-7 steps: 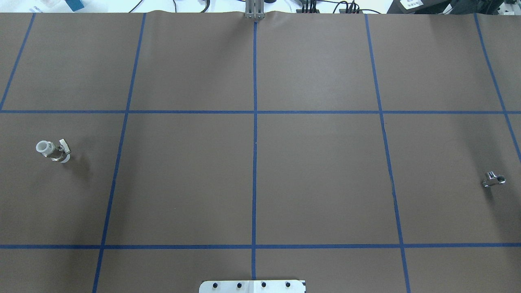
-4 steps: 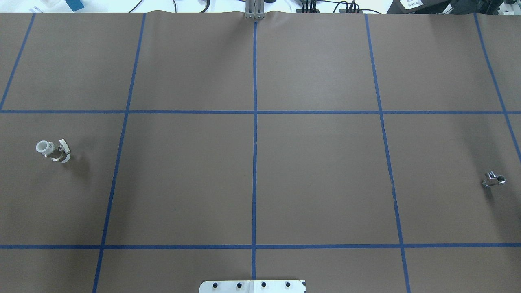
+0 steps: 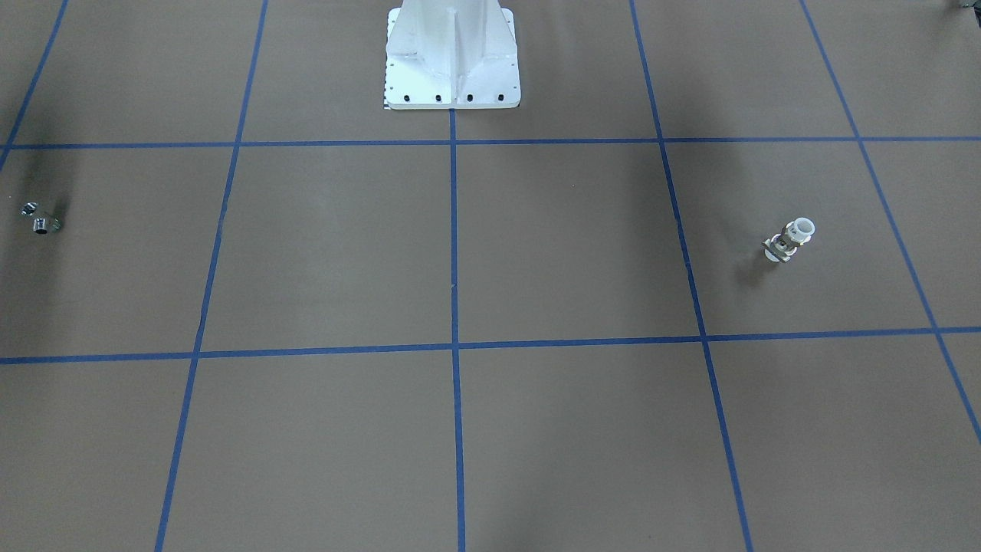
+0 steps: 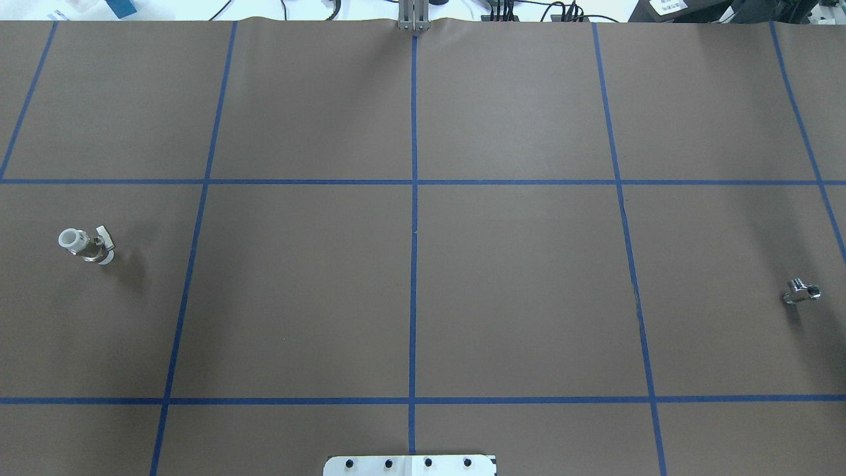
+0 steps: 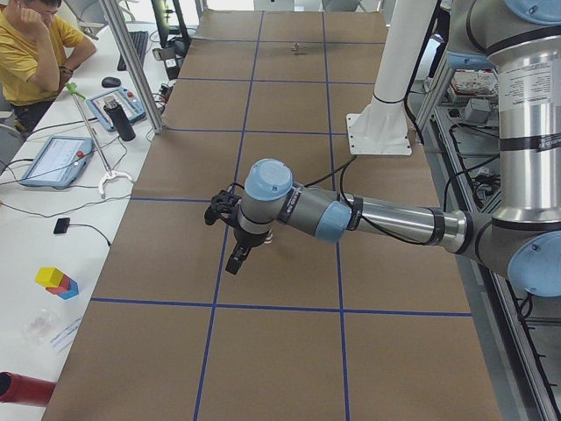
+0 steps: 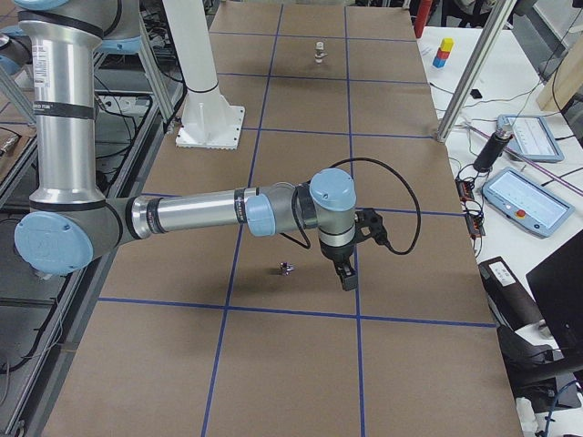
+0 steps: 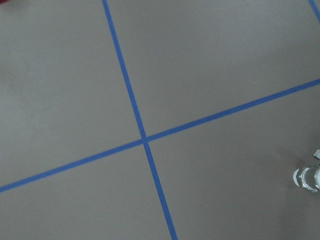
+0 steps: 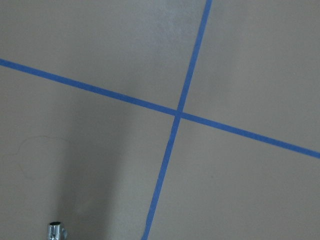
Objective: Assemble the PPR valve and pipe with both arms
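Observation:
The PPR valve (image 4: 86, 244), with white ends, a metal middle and a small lever, lies on the brown table at the robot's far left. It also shows in the front view (image 3: 789, 239) and at the right edge of the left wrist view (image 7: 309, 177). The pipe (image 4: 801, 291), a small shiny metal fitting, lies at the far right, and shows in the front view (image 3: 42, 218) and the right wrist view (image 8: 56, 231). The left gripper (image 5: 238, 260) hangs over the table near the valve. The right gripper (image 6: 347, 277) hangs high above the table. I cannot tell whether either is open.
The white pedestal (image 3: 452, 61) stands at the robot's middle edge of the table. Blue tape lines (image 4: 413, 264) divide the brown surface into squares. An operator (image 5: 35, 44), tablets and small items sit on the white bench along the far side.

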`<state>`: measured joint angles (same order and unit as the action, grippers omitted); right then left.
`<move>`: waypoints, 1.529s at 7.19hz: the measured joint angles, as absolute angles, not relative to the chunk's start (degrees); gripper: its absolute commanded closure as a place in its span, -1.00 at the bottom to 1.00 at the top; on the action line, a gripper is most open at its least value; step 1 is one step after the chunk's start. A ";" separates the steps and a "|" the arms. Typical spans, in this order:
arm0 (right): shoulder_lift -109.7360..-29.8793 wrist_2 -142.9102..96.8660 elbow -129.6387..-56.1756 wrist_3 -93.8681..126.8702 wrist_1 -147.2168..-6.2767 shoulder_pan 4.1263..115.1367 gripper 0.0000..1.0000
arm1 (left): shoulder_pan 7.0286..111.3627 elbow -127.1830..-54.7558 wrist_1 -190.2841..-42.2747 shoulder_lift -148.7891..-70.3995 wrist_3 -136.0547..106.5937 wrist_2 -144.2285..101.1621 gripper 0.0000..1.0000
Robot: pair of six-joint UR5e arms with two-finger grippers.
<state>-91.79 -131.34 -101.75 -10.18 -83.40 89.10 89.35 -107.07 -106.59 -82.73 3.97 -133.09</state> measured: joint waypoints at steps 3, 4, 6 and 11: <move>-90.11 -131.33 -100.90 -1.22 -79.41 87.35 -1.00 | 84.23 -104.29 -112.91 -89.99 -2.47 -134.72 -1.00; -90.46 -131.40 -100.67 0.26 -78.46 86.87 -1.00 | 80.72 -103.90 -114.74 -91.54 -9.27 -134.83 -1.00; -91.31 -131.49 -100.49 1.05 -76.82 86.58 -1.00 | 72.59 -103.63 -121.73 -91.93 -16.76 -133.35 -1.00; -92.55 -131.48 -100.12 1.23 -76.12 86.56 -1.00 | 58.74 -103.04 -124.29 -86.13 -22.58 -122.93 -1.00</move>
